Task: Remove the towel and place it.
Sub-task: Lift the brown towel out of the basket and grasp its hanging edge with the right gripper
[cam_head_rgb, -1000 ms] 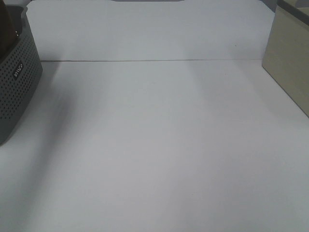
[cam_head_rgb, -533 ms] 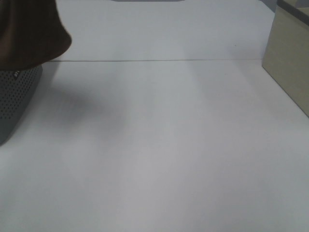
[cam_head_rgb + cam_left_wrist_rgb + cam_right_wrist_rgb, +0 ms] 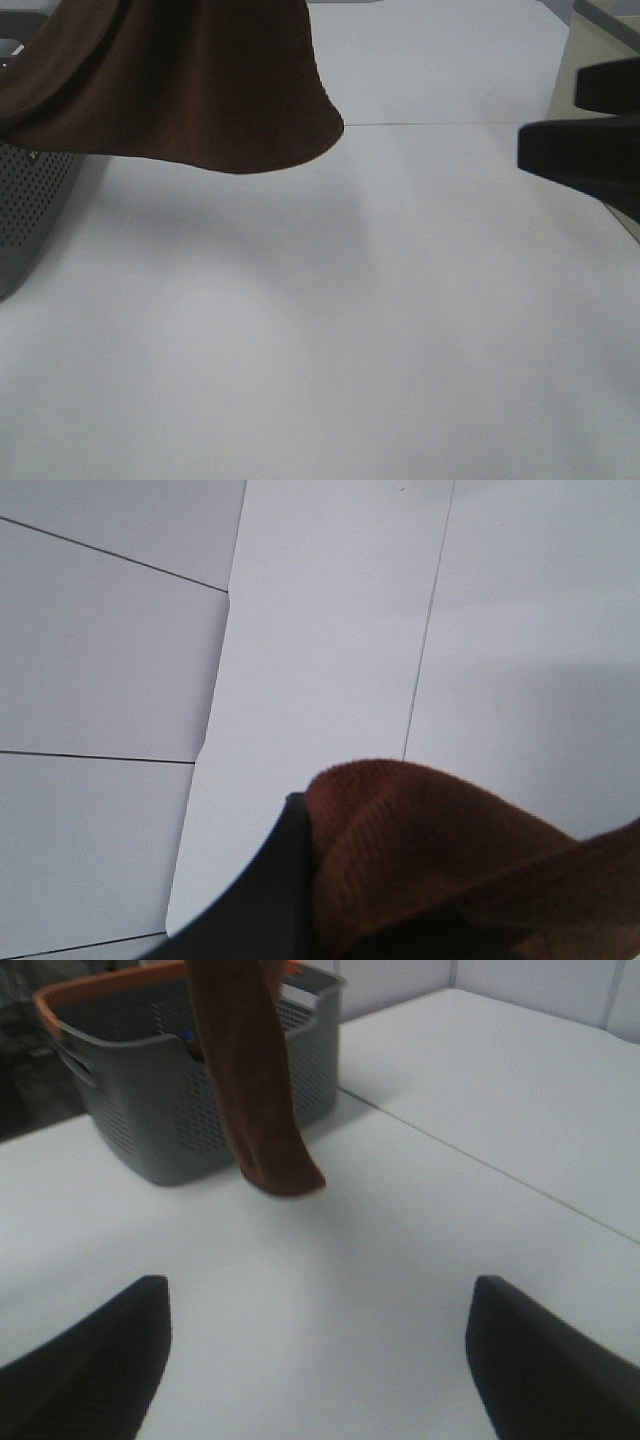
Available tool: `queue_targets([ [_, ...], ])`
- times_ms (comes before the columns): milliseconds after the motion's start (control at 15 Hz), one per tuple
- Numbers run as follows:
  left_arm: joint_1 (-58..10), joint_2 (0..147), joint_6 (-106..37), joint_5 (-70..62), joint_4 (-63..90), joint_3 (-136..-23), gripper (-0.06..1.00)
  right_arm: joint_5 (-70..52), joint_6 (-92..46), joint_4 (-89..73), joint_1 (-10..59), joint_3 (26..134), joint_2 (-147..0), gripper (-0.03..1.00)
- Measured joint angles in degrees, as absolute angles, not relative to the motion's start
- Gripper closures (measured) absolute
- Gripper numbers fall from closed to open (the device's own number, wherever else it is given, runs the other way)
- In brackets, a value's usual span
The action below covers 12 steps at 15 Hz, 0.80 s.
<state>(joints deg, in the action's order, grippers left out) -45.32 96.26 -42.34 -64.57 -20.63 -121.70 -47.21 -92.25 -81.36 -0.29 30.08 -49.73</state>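
Note:
The dark brown towel (image 3: 200,80) hangs in the air at the upper left of the exterior view, its lower edge above the white table (image 3: 330,330). Part of it hangs free in front of the grey basket (image 3: 30,200). My left gripper (image 3: 300,880) is shut on a fold of the towel (image 3: 430,860); it is out of the exterior view. My right gripper (image 3: 590,120) is open and empty at the right edge. The right wrist view shows its fingers (image 3: 90,1360) spread wide, facing the hanging towel (image 3: 255,1080) and the basket (image 3: 150,1110).
A beige box (image 3: 598,42) stands at the far right behind my right gripper. The basket has an orange rim (image 3: 60,1010). A thin seam (image 3: 430,124) crosses the table at the back.
The towel has risen out of the basket and swung right across the upper left. My right gripper has come in from the right edge.

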Motion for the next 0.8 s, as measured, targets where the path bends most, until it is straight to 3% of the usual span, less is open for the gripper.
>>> queue_targets([
  [333, -46.6, 96.3, -42.3, -64.6, -20.6, -121.7, 0.94, -61.1, -112.3, -98.1, -0.3, 33.3, -71.0, 0.20],
  [600, -46.6, 96.3, -42.3, -64.7, -20.6, -121.7, 0.94, -65.5, -111.3, -97.3, 1.6, 43.1, -82.2, 0.20],
  [800, -46.6, 96.3, -42.3, -64.6, -20.6, -121.7, 0.94, -60.6, -107.1, -93.2, 10.5, 51.6, -89.3, 0.20],
])
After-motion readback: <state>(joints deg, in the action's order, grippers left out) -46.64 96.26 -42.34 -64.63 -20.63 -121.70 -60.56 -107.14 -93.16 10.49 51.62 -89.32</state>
